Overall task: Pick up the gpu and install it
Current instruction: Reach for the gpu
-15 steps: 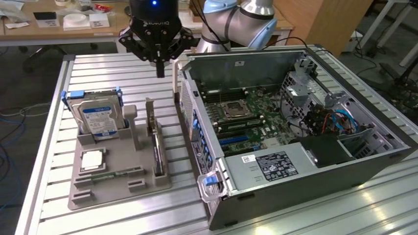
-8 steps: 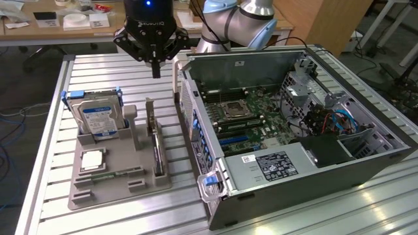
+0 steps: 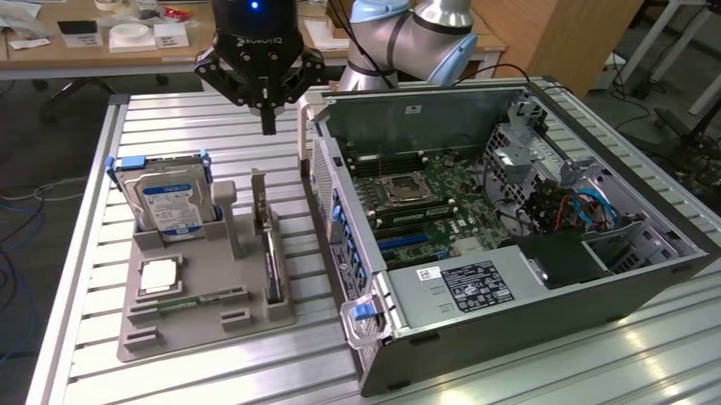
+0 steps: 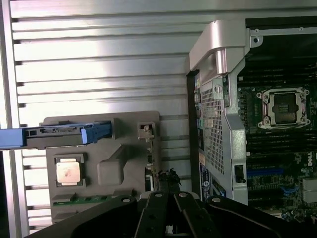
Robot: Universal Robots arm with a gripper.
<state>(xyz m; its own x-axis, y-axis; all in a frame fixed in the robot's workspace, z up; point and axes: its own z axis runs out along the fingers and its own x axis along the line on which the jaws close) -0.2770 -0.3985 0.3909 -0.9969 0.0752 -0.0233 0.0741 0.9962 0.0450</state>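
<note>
Hand (image 3: 268, 125), clenched and empty with fingertips pointing straight down, hung above the tabletop (image 3: 192, 126) behind the grey tray (image 3: 169, 333). No part of the task was done: the gpu (image 3: 270, 245) stood on edge in its tray slot, between the hard drive (image 3: 169, 202) and the open computer case (image 3: 507, 329), not yet lifted or installed.

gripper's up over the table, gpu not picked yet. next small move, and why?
Probably open the gripper first. It hangs shut and empty above the table, while the gpu stands on edge in the grey tray, untouched. Shut, it likely could not straddle the card's thin top edge on the way down.
</note>
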